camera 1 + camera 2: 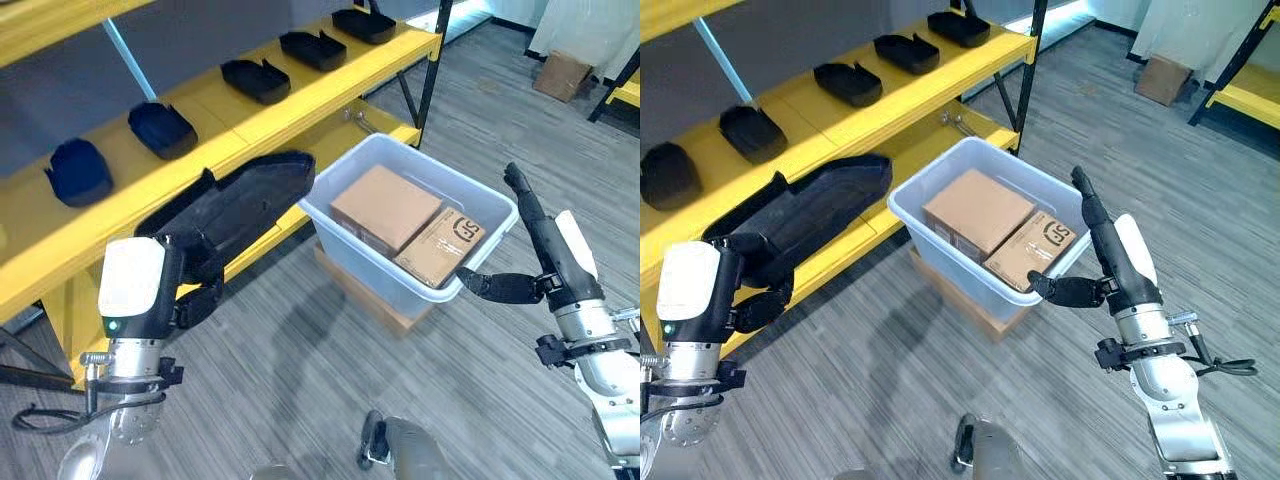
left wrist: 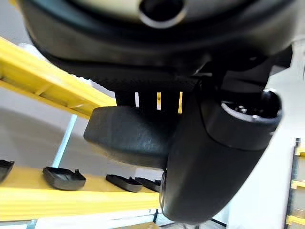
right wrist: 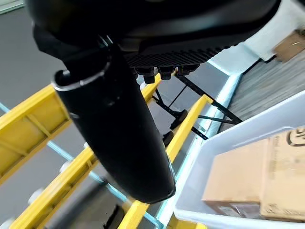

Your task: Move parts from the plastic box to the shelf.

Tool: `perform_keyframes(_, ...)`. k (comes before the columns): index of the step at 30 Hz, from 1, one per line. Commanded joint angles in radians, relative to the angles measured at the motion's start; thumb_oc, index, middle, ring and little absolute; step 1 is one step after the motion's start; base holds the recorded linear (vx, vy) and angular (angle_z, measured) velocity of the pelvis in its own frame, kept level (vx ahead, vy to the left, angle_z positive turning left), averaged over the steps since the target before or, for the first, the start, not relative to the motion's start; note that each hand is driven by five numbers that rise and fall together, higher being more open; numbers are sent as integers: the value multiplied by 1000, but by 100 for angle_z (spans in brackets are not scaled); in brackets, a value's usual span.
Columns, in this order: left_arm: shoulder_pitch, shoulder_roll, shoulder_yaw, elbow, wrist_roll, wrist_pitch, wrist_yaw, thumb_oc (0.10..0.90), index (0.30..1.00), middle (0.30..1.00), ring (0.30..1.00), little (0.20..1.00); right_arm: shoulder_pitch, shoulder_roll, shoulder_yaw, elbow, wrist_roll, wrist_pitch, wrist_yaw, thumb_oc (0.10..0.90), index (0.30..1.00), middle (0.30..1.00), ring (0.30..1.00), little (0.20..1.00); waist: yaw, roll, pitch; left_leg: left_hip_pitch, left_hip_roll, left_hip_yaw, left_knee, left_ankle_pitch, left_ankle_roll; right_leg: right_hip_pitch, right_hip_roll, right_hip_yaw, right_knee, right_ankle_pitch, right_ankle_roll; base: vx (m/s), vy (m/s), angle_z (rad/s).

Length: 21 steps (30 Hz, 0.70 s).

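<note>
In the left eye view, our left hand (image 1: pixel 195 262) curls round a long black moulded plastic part (image 1: pixel 240 205) at centre left, raised towards the yellow metal shelf (image 1: pixel 300 90). In the right eye view, our right hand (image 1: pixel 1095 250) stands with fingers straight beside the translucent plastic box (image 1: pixel 915 215), holding nothing.

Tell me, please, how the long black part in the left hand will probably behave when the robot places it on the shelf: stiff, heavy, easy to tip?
The long black part keeps its shape although the left hand grips one end, so it is probably stiff. One hand carries it, so it seems light. Being long, it may tip if laid across the edge of the yellow shelf.
</note>
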Motion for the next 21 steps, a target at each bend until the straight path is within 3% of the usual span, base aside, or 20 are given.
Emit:
perform_keyframes(1,8,57,71,-141,-44,8,109,400,300,300,300,300,-26,-10,35,-140,17,-67,-43,900,1000,1000,1000,1000,-34,36,-123,-162,-54,-77,-173,158,101,191,-152,-89,-90,-72,118,118,311,36)
perform_keyframes(4,45,54,100,-142,-31,16,127,400,300,300,300,300,-17,12,54,-135,4,-62,-33,900,1000,1000,1000,1000,-9,15,-124,-165,-115,-88,-198,138,132,198,-215,-108,-105,-18,166,95,301,15)
perform_keyframes(11,118,45,158,-140,-13,28,134,400,300,300,300,300,-23,26,87,-129,0,-51,-5,900,1000,1000,1000,1000,43,-34,-135,-209,-199,-128,-197,105,178,213,-280,-147,-163,78,228,56,178,11)
perform_keyframes(14,135,59,181,-137,-9,33,136,400,300,300,300,300,-54,33,124,-128,-8,-43,1,900,1000,1000,1000,1000,70,-52,-129,-237,-257,-152,-153,65,213,216,-334,-147,-157,144,263,53,274,40)
perform_keyframes(16,135,66,179,-133,-16,34,135,400,300,300,300,300,-58,40,138,-127,-6,-41,5,900,1000,1000,1000,1000,76,-53,-120,-255,-281,-173,-118,50,232,213,-353,-123,-126,157,262,46,331,38)
perform_keyframes(17,129,85,169,-128,-3,42,124,400,300,300,300,300,-53,51,149,-118,-15,-36,10,900,1000,1000,1000,1000,68,-43,-113,-266,-319,-192,-89,47,272,182,-372,-62,-27,161,230,43,330,59)
perform_keyframes(18,117,93,161,-125,-2,41,120,400,300,300,300,300,-49,52,150,-113,-19,-34,14,900,1000,1000,1000,1000,56,-37,-112,-258,-336,-213,-96,52,283,152,-350,21,22,157,220,133,452,133)
perform_keyframes(19,102,107,145,-110,-5,43,105,400,300,300,300,300,-31,55,145,-105,-21,-31,18,900,1000,1000,1000,1000,21,-20,-103,-230,-357,-267,-111,61,296,94,-253,168,84,125,188,159,251,152)
perform_keyframes(20,91,112,135,-98,-6,42,100,400,300,300,300,300,-19,55,143,-100,-19,-31,21,900,1000,1000,1000,1000,-1,-8,-98,-219,-363,-299,-120,73,299,44,-170,251,130,91,163,174,196,165)
perform_keyframes(21,88,113,130,-89,-9,44,93,400,300,300,300,300,-10,54,138,-99,-21,-32,22,900,1000,1000,1000,1000,-18,-3,-91,-204,-366,-321,-127,74,299,4,-104,293,155,47,143,160,88,138)
